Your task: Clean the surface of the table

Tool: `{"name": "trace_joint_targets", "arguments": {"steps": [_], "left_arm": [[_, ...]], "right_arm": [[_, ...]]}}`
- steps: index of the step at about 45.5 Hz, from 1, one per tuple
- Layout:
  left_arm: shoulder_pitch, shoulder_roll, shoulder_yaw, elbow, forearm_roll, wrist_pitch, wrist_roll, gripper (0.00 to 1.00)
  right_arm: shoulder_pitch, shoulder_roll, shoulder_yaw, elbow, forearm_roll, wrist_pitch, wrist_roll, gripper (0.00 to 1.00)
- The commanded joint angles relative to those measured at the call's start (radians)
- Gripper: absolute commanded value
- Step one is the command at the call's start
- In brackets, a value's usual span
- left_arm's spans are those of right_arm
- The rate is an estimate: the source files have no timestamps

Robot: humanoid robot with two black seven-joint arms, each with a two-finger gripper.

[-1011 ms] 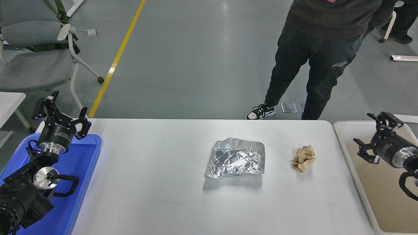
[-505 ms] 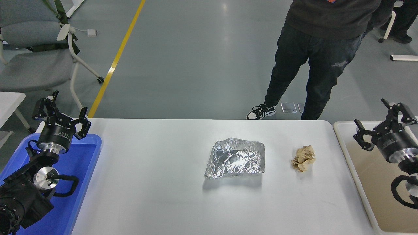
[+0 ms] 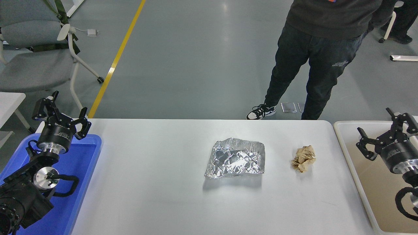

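The white table surface (image 3: 156, 182) fills the middle of the head view. A crumpled silver foil tray (image 3: 235, 158) lies right of centre, and a crumpled brown paper ball (image 3: 303, 158) rests a little to its right. My right gripper (image 3: 387, 132) stands open over the beige bin (image 3: 346, 150) at the right edge, well apart from the paper ball, nothing between its fingers. Parked over the blue tray (image 3: 81, 182) at the lower left, my left gripper (image 3: 60, 112) is open and empty.
A person in dark trousers (image 3: 310, 65) stands at the table's far side, right of centre. A grey wheeled chair (image 3: 36, 58) is at the back left. A corner of a second white table (image 3: 9, 101) shows at the left edge.
My right gripper has turned and risen a little over the beige bin. The person's legs stayed in place. Foil, paper ball and left arm stayed put.
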Motion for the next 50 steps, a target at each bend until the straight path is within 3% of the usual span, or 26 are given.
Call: {"name": "trace_joint_targets", "arguments": {"steps": [1,12,23,30,38,50], "left_arm": [[0.0,0.0,0.0,0.0,0.0,0.0,0.0,1.0],[0.0,0.0,0.0,0.0,0.0,0.0,0.0,1.0],[0.0,0.0,0.0,0.0,0.0,0.0,0.0,1.0],[0.0,0.0,0.0,0.0,0.0,0.0,0.0,1.0],[0.0,0.0,0.0,0.0,0.0,0.0,0.0,1.0],[0.0,0.0,0.0,0.0,0.0,0.0,0.0,1.0]], "right_arm": [[0.008,-0.087,-0.07,0.154,-0.018,-0.068,-0.04,1.0],[0.178,-0.122,-0.276,0.188,-0.128,-0.161,-0.063,1.0],[0.382,-0.168,-0.471,0.272,-0.254,-0.169,-0.284,1.0],[0.442,-0.168,-0.477,0.33,-0.406,-0.161,-0.356,1.0],[0.531,-0.156,-0.509,0.423,-0.467,-0.146,-0.566,1.0],[0.667,-0.069,-0.639,0.443,-0.593,-0.066,-0.615,1.0]]}}
